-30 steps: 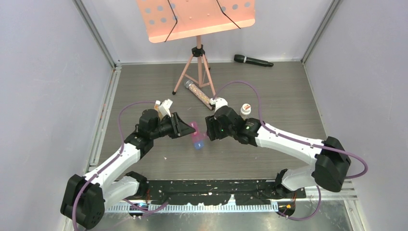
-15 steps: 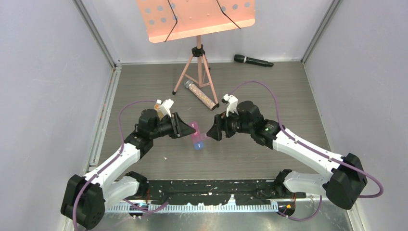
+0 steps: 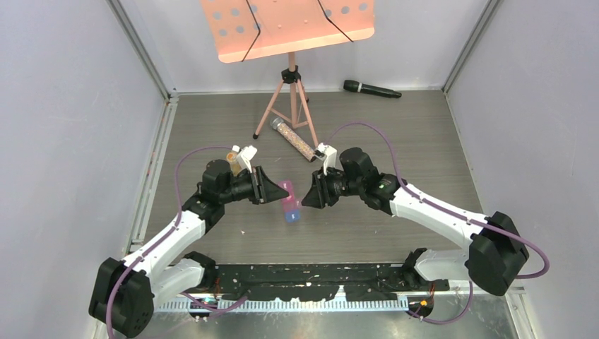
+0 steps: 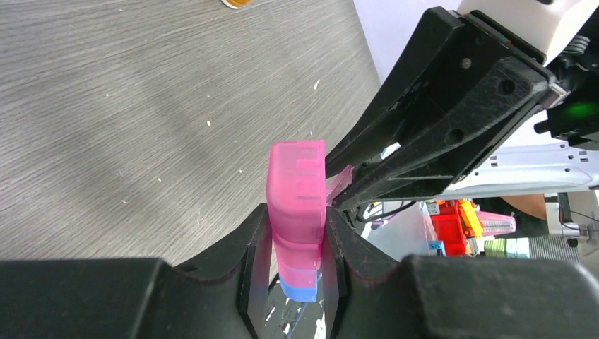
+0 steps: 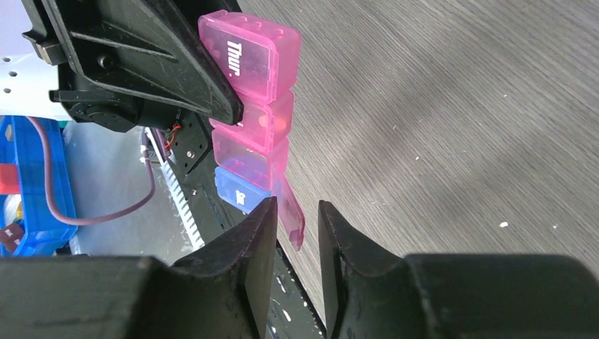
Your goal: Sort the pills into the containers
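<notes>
**Item: pill-box strip, held in mid-air between two grippers; lid-opening step**

Left gripper (image 4: 297,224): clamped across the pill-box strip (image 4: 297,180) near its "Thur." end, with the pink end standing out past the fingertips and the blue end free, clear of the jaws. The strip is lifted off the table (image 3: 424,141), roughly midway between the two arms.

Right gripper (image 5: 297,206): jaws narrowly apart. The lid flap (image 5: 291,217), swung open near the blue end, sits in the gap. Whether the flap is pinched or merely straddled cannot be told.

Pills: none visible in any view.

Step, as judged: opening compartments before any sorting, so the task is at an early stage. The next move is for the right to close on the flap and the left to open and let go. Small, precise travel is needed, as the fingertips of both grippers sit very close.

Surroundings: tube of beads (image 3: 293,140) and tripod legs (image 3: 282,106) lie just behind the grippers; microphone (image 3: 371,89) is well apart, by the back wall. Bare table lies open to the near side and to the right.
</notes>
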### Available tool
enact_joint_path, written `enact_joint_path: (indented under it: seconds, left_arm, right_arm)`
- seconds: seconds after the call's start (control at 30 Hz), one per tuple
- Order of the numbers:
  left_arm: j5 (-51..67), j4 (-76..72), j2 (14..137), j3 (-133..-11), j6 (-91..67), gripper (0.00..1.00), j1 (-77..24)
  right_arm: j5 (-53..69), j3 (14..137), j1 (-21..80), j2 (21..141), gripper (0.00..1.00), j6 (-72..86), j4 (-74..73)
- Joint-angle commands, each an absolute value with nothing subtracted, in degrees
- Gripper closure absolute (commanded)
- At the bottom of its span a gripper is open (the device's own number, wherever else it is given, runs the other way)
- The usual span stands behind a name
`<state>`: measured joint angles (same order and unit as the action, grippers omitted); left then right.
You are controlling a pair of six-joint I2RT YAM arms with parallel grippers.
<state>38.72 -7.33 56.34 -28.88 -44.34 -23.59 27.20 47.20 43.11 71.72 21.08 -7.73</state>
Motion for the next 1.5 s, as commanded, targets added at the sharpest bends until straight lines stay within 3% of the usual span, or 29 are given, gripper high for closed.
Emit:
enact_joint_path:
  seconds: [0.0,0.1,0.17,0.2,0.23,0.3,0.33,0.37,0.63,1.03,1.1,1.17,1.3,1.47]
  left_arm:
    - [41.5,-11.9,55.5,-30.5,-44.1,1.0,-23.4]
    - [41.7,-13.0,55.6,-30.2,-44.5,1.0,-23.4]
    - [41.6,-12.7,55.6,-30.5,-44.3,0.97,-23.4]
    - [41.1,-12.2,55.5,-30.7,-44.1,0.86,-23.3]
    - [39.9,-11.0,55.3,-30.8,-43.7,0.68,-23.4]
    - [34.5,-7.5,53.9,-30.8,-42.3,0.25,-23.3]
    - [30.5,-5.6,53.0,-30.5,-41.3,0.08,-23.3]
    - [27.2,-4.2,51.8,-30.2,-40.6,0.02,-23.3]
    - [6.5,7.5,46.8,-31.3,-36.9,0.01,-23.3]
    - [2.2,11.2,44.7,-31.2,-36.0,0.01,-23.3]
    - [0.5,11.9,43.8,-30.8,-35.7,0.01,-23.3]
    - [-2.8,13.4,43.1,-30.8,-35.2,0.01,-23.4]
    - [-6.2,17.5,42.5,-32.6,-34.3,0.01,-23.3]
    - [-9.5,21.6,42.5,-34.9,-33.5,0.01,-23.3]
  right_arm:
    - [29.1,47.9,43.1,72.4,0.7,21.0,-3.7]
    - [29.1,47.4,43.1,72.8,0.78,21.4,-1.9]
    - [29.2,47.5,43.1,73.0,0.92,21.6,-1.8]
    - [29.2,47.5,43.1,73.1,0.93,21.7,-1.9]
    - [29.0,47.5,43.1,73.0,0.94,21.9,-2.2]
    - [27.9,47.6,43.1,72.5,0.95,22.3,-3.6]
    - [26.6,47.7,43.0,72.2,0.95,22.7,-4.3]
    - [26.0,47.9,43.0,72.1,0.95,22.8,-5.9]
    - [23.0,48.0,41.2,76.8,0.95,22.9,-15.9]
    - [26.9,43.9,38.2,84.7,0.94,21.2,-11.0]
    - [24.7,44.1,38.0,84.6,0.86,21.5,-11.5]
    - [21.4,45.0,38.0,84.7,0.66,21.4,-13.5]
    - [18.6,46.0,38.0,83.6,0.44,21.4,-14.6]
    - [18.1,47.2,38.1,79.6,0.32,21.8,-14.5]
